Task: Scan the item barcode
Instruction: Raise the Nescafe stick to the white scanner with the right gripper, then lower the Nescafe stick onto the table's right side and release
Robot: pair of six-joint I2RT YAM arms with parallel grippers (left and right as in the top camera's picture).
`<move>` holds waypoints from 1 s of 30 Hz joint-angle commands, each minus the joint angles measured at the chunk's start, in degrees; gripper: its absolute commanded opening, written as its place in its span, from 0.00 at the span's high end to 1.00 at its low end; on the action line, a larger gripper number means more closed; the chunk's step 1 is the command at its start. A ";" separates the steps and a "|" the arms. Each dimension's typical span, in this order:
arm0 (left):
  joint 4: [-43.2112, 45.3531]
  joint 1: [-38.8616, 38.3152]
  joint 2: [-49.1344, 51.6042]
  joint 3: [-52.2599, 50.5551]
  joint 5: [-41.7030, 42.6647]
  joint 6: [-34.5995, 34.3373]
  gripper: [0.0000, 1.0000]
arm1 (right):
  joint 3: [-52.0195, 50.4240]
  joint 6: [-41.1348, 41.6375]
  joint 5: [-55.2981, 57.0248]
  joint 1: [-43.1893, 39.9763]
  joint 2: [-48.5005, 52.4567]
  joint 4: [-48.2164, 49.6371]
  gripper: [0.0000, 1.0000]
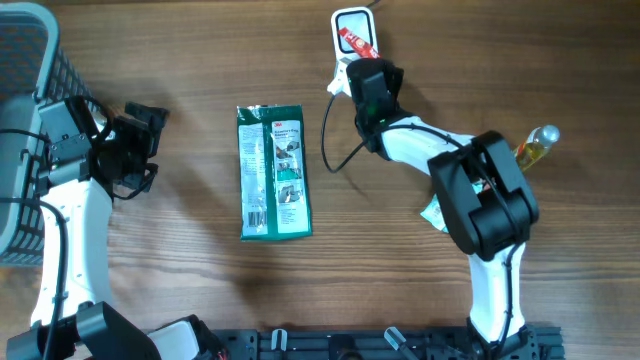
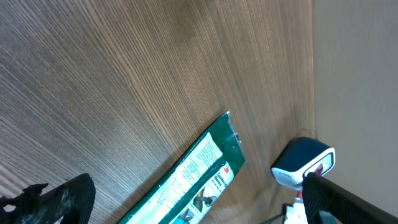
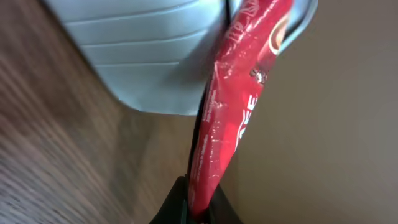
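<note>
Left arm (image 1: pixel 68 215), jaws spread; right arm (image 1: pixel 485 200), jaws pinched.

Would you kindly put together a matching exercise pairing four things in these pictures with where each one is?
Things:
1 green packet
2 red packet
3 basket
4 bottle

Places:
A far left edge
B flat, mid-table
C right side, beside the right arm
D in the right gripper, at the scanner

Pairs: 1-B, 2-D, 3-A, 4-C

A slim glossy red plastic sachet (image 3: pixel 236 112) with pale lettering stands nearly upright. Its top end is held in front of the face of the white-and-dark-blue barcode scanner (image 1: pixel 350 20), which sits at the table's far edge.
</note>
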 commanded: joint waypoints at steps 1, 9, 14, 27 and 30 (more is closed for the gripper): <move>0.00 0.55 -0.52 0.07 0.07 0.68 0.00 | 0.59 -0.48 1.18 -0.07 1.03 0.55 0.96; 0.00 0.55 -0.52 0.07 0.07 0.68 0.00 | 0.59 -2.27 7.48 -0.42 1.01 8.59 0.96; 0.00 0.55 -0.52 0.07 0.07 0.68 0.00 | 0.59 -15.43 11.52 -1.03 1.01 16.55 0.96; 0.00 0.55 -0.52 0.07 0.07 0.68 0.00 | 0.59 10.67 5.92 0.55 -16.48 -6.67 0.96; -0.02 0.55 -0.52 0.07 0.07 0.68 0.00 | 0.59 33.53 -4.39 0.55 -26.60 -27.36 0.96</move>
